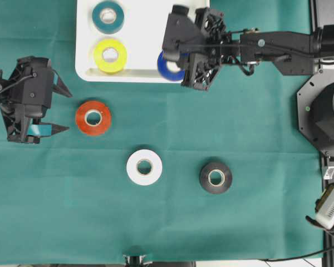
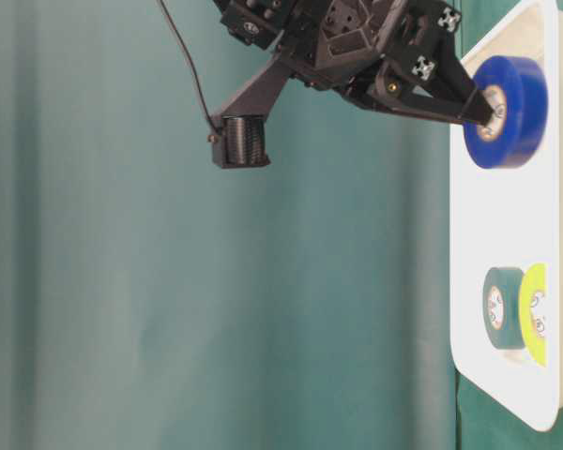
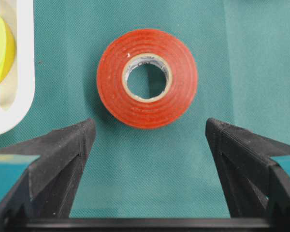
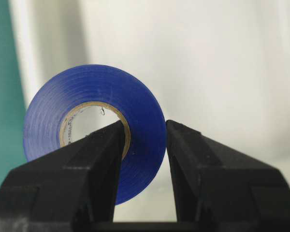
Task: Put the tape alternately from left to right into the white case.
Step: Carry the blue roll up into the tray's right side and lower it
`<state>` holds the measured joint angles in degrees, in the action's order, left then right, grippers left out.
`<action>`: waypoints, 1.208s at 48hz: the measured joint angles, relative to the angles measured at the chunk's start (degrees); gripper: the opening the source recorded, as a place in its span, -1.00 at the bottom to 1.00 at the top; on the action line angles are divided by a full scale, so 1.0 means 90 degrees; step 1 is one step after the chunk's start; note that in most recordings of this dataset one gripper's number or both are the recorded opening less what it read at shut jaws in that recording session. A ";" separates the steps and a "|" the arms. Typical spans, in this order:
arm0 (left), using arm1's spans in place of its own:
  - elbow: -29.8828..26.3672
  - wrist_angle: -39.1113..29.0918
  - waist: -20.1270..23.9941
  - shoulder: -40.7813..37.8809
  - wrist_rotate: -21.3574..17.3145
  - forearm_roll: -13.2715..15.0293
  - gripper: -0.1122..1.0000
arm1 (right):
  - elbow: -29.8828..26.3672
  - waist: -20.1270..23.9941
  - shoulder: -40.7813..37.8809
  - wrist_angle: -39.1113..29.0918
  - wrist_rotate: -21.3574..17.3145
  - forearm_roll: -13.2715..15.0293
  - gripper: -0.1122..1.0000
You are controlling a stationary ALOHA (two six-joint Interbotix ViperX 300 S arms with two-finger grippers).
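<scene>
Black fingers [image 4: 94, 164] of the right gripper [image 4: 145, 145] loomed closest to the lens in the right wrist view, clamped on the blue roll [image 4: 94, 133], one finger through the cardboard core and the other against the outer face, the roll held roughly flat with the white case [image 4: 208, 72] pale behind it. From overhead, that gripper hung at the case's near rim, the blue roll [image 1: 170, 65] peeking out beneath it at the tray's right-hand corner. At table level the blue roll [image 2: 507, 112] was held roughly flat over the tray's floor, though whether it was touching or just above could not be told. Inside the white case [image 1: 145, 33] lay two rolls already: the teal roll [image 1: 108, 16] toward the far side and the yellow roll [image 1: 111, 55] just nearer, both flat along the tray's left part. Over on the left, the left gripper [image 1: 60, 108] sat with its jaws spread wide apart, nothing between them, pointing at the red roll [image 1: 93, 117], which lay flat on the green cloth [image 1: 239, 211] just ahead of the fingertips. In the left wrist view the red roll [image 3: 147, 77] lay centred beyond the open fingers [image 3: 63, 150]. Nearer the front of the table, the white roll [image 1: 144, 167] and the black roll [image 1: 215, 177] lay flat, apart from each other.
</scene>
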<state>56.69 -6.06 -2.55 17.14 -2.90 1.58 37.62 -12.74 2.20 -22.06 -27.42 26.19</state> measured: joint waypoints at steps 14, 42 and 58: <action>0.0000 0.0000 0.0000 0.0000 0.0000 -0.0010 1.00 | 0.0166 -0.0537 0.0000 0.0391 0.0010 0.0156 -0.78; -0.0010 0.0000 0.0000 0.0000 0.0010 -0.0010 1.00 | 0.0400 -0.0635 0.0000 0.0723 -0.0010 0.0166 -0.78; 0.0000 0.0000 0.0000 0.0000 0.0000 -0.0010 1.00 | 0.0391 -0.0635 -0.0010 0.0732 -0.0010 0.0166 -0.77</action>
<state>56.69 -6.06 -2.55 17.14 -2.90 1.49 41.13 -18.46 2.11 -15.47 -27.51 27.69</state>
